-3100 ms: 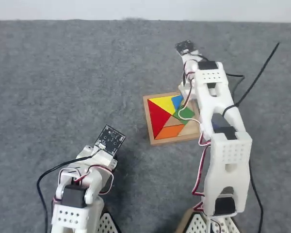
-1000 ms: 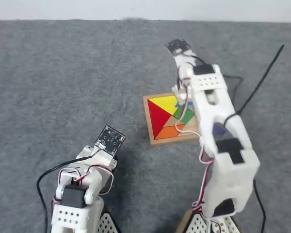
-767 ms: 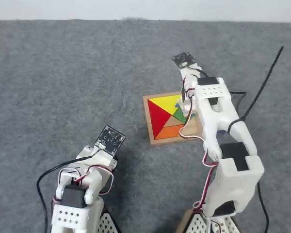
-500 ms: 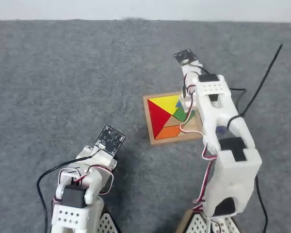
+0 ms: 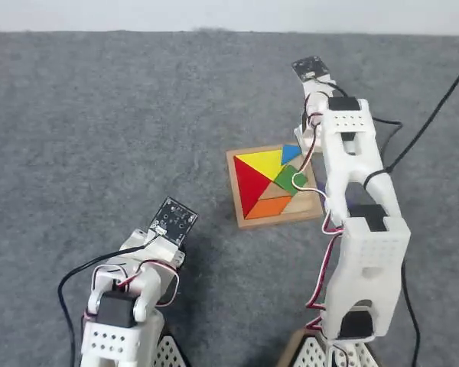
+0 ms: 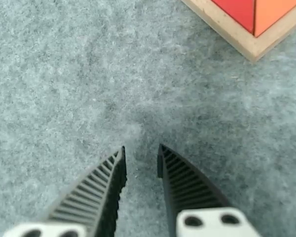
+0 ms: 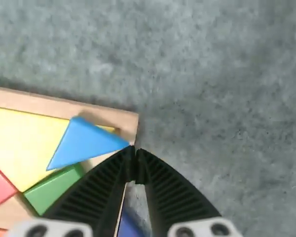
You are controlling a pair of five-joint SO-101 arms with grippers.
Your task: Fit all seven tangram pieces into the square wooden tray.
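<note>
The right arm (image 5: 350,164) has swung out to the far right corner of the tray (image 5: 275,222), after sweeping left across it 1 second ago. The right claw (image 7: 134,153) has its fingers pressed together, gripping nothing, its tip right at the point of the blue triangle (image 7: 84,143). That triangle now sits closer to the far right corner than it did 3 seconds ago, which looks like a nudge with the closed tip. It is not home yet, though: it seems to ride up over the yellow piece (image 5: 262,163) and throws a shadow, so it is probably not lying flat. The green square (image 5: 283,177) sits just near of it, inside the tray. The left claw (image 6: 141,150) hangs over the grey bench (image 5: 138,115) near the tray's near left corner, fingers slightly apart and empty. Another push may be needed to seat the triangle.
</note>
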